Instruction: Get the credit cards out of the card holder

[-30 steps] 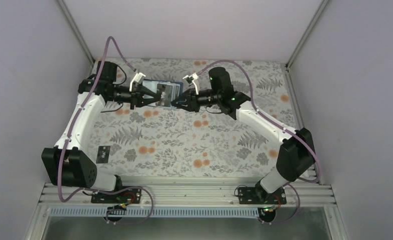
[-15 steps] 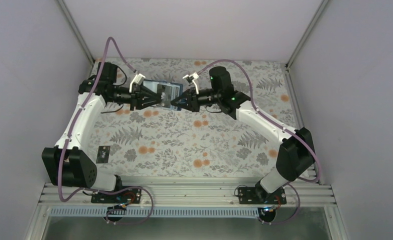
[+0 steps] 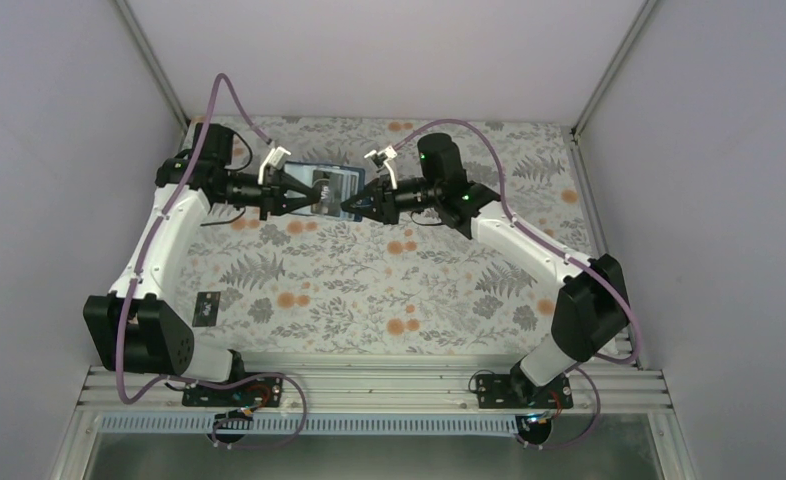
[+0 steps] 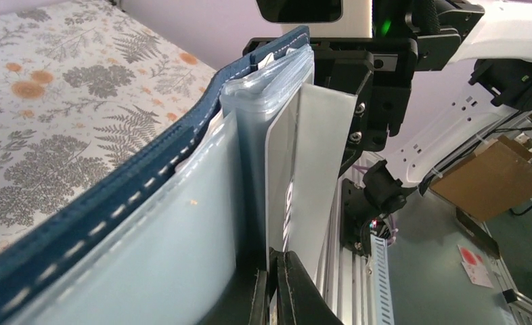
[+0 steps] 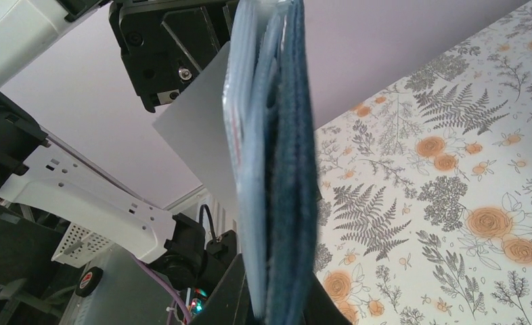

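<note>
In the upper middle, the navy card holder (image 3: pixel 334 182) hangs in the air between the arms, right gripper (image 3: pixel 348 208) clamped on its right edge, left gripper (image 3: pixel 309 197) pinched shut on a pale credit card (image 4: pixel 317 176) pointing leftward.

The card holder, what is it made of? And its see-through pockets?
The card holder has a cover that looks like navy fabric or felt: matte, slightly fuzzy, with pale stitching along its edge. Its pockets look like soft clear plastic, smooth and faintly shiny.
</note>
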